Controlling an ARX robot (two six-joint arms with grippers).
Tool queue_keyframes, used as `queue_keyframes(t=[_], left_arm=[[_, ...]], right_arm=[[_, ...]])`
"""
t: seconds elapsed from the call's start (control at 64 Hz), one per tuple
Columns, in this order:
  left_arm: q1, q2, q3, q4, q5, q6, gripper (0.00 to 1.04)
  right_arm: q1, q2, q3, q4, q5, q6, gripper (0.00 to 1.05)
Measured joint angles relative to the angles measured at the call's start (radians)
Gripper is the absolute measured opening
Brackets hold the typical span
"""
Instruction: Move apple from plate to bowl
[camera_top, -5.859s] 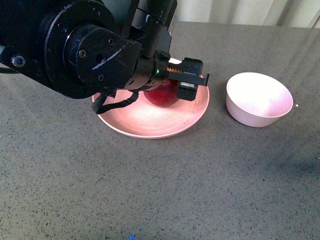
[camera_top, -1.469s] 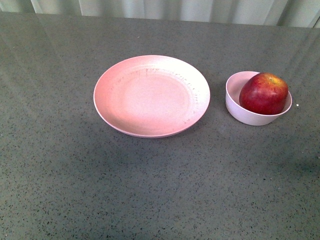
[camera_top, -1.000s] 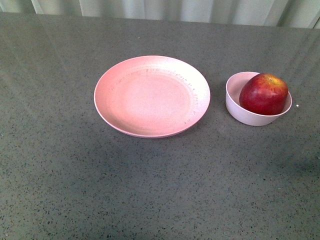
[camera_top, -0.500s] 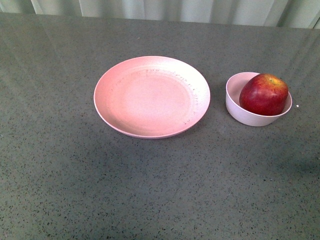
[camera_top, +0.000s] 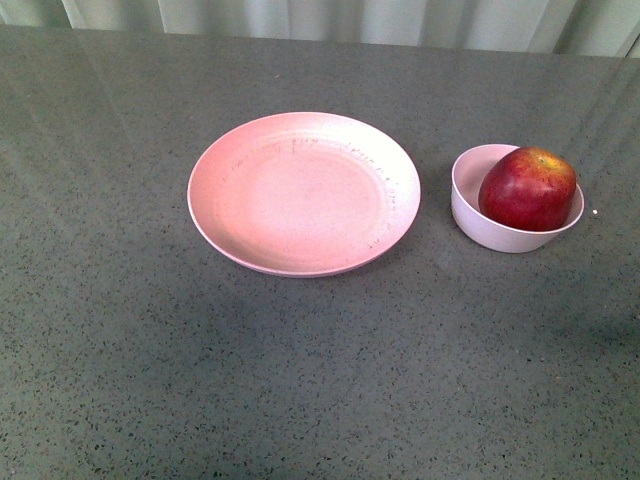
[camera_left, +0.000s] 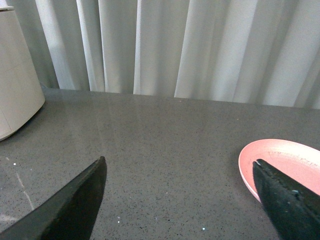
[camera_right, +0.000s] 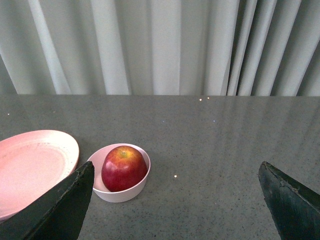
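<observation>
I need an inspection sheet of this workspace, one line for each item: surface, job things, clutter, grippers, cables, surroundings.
Surface: dark grey speckled table, with a few tiny white specks.
Job's things: the apple sits in the bowl; the plate holds nothing and stands apart from the bowl.
Clutter: nothing seen.
Grippers: left gripper open, holding nothing; right gripper open, holding nothing; neither shows in the front view.
Cables: nothing seen.
Surroundings: pale curtain behind the table; a pale rounded object at the table's edge in the left wrist view.
</observation>
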Motion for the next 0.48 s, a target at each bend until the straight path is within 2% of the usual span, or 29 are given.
queue_keyframes(t=[0.031, 0.094, 0.484], left_arm=[[0.000, 0.000, 0.000, 0.000, 0.000, 0.002, 0.98], [0.000, 0.000, 0.000, 0.000, 0.000, 0.002, 0.95], [0.000, 0.000, 0.000, 0.000, 0.000, 0.002, 0.96]], right_arm=[[0.000, 0.000, 0.000, 0.000, 0.000, 0.000, 0.96], [0.000, 0.000, 0.000, 0.000, 0.000, 0.000, 0.96], [0.000, 0.000, 0.000, 0.000, 0.000, 0.000, 0.96]])
